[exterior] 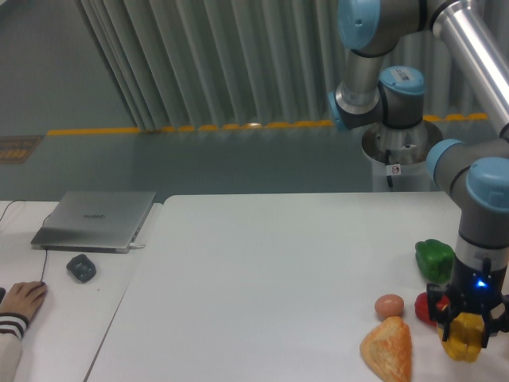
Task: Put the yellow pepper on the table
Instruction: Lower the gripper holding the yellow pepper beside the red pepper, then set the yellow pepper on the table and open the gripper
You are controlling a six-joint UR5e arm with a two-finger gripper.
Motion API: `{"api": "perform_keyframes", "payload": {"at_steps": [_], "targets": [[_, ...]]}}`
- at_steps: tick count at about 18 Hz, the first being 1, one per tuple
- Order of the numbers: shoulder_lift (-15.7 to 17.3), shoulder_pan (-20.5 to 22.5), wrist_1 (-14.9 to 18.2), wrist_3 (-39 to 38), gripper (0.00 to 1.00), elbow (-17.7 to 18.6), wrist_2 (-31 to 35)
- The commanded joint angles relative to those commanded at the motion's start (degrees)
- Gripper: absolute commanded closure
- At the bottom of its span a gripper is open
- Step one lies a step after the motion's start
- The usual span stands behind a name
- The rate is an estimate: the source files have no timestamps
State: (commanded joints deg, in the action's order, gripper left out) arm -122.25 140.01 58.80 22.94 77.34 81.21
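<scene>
The glossy yellow pepper [464, 337] is held between the black fingers of my gripper [466, 328], which is shut on it at the front right of the white table [262, 278]. I cannot tell whether the pepper touches the tabletop. It is right of the pastry and in front of the red pepper, most of which it hides along with the gripper.
A green pepper [434, 259], a red pepper [423, 307], a brown egg [389, 305] and an orange-brown pastry [388, 350] crowd the front right. A grey laptop [97, 220], a mouse [81, 267] and a person's hand [21, 299] are on the left desk.
</scene>
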Motion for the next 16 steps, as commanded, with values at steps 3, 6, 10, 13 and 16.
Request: {"api": "perform_keyframes", "payload": {"at_steps": [3,6,10,13,16], "targets": [[-0.4,-0.1,-0.1,0.2,0.60,0.3,0.0],[-0.7,-0.1,-0.1,0.2,0.59,0.2,0.0],[-1.1,-0.1,-0.3,0.1,0.54,0.3,0.1],[-1.1,-0.1,-1.5,0.1,0.51,0.7,0.2],[-1.1,-0.1,-1.6,0.1,0.42,0.7,0.5]]}}
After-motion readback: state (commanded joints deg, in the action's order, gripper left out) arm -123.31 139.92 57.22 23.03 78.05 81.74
